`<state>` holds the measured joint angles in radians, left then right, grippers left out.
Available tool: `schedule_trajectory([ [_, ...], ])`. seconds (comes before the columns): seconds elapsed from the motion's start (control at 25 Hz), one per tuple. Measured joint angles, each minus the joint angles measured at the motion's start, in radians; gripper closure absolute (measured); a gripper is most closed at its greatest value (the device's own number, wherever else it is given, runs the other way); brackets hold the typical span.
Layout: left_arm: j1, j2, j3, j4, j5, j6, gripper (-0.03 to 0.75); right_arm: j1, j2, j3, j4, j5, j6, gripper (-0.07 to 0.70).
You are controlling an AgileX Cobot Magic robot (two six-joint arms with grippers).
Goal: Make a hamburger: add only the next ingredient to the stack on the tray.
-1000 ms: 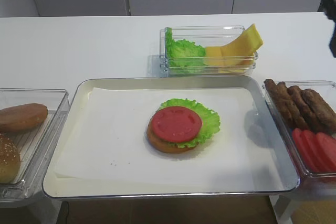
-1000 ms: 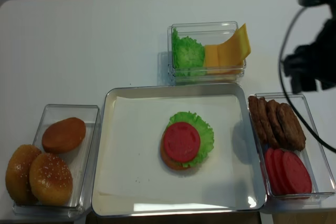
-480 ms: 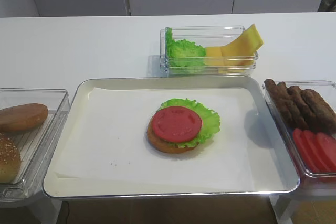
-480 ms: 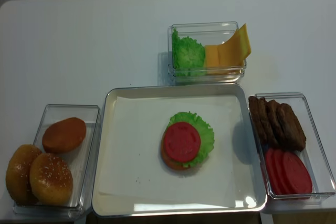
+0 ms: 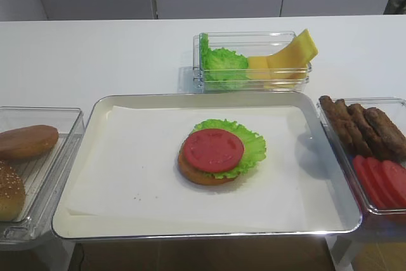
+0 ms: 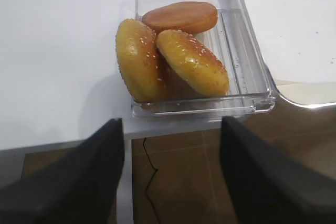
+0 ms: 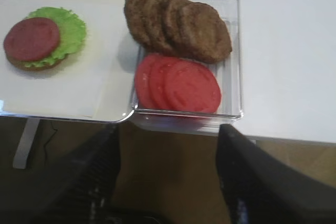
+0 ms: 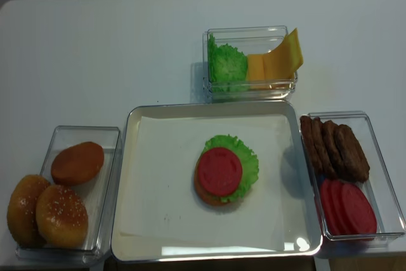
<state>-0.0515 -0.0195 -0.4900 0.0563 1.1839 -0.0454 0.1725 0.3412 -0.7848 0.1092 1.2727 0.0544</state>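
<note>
**Exterior high view: tomato slice seated on the stack, both of my grippers drawn back**

Exterior high view, centre of the tray [image 5: 95,157]: the tomato slice [image 5: 213,150] lies flat on top of the stack [image 5: 220,153], covering most of the frilly lettuce leaf [image 5: 252,148], which shows as a green fringe from about 12 to 5 o'clock around the slice. The tan bun bottom [image 5: 198,176] shows beneath at 7 o'clock. The stack sits on the white paper liner [image 5: 139,176], slightly toward 3 o'clock of the tray's middle.

At 3 o'clock of the tray, just beside its rim, a clear bin [image 8: 383,157] holds brown meat patties [image 8: 336,149] at its far end and spare tomato slices [image 8: 347,207] at its near end, overlapping one another. At 12 o'clock, a second clear bin [image 5: 254,37] holds loose lettuce [image 5: 222,63] and yellow cheese slices [image 5: 288,55] leaning against its wall. At 9 o'clock, a third bin [image 8: 109,138] holds one plain brown bun half [image 8: 77,162] and two sesame bun tops [image 8: 44,212].

Right wrist view: my right gripper [image 7: 168,182] hangs off the table edge below the patty bin, its fingers [image 7: 252,177] spread apart with nothing between them.

Left wrist view: my left gripper [image 6: 170,174] hangs below the bun bin, its fingers [image 6: 262,171] likewise parted and empty.
</note>
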Motion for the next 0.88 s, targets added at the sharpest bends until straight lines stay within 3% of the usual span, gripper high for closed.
schedule_trajectory([
  [0.4, 0.000, 0.000, 0.000, 0.000, 0.000, 0.000, 0.287, 0.000, -0.278, 0.121, 0.080, 0.008, -0.087, 0.181],
  [0.88, 0.000, 0.000, 0.000, 0.000, 0.000, 0.000, 0.287, 0.000, -0.313, 0.253, 0.050, 0.003, -0.186, 0.179],
])
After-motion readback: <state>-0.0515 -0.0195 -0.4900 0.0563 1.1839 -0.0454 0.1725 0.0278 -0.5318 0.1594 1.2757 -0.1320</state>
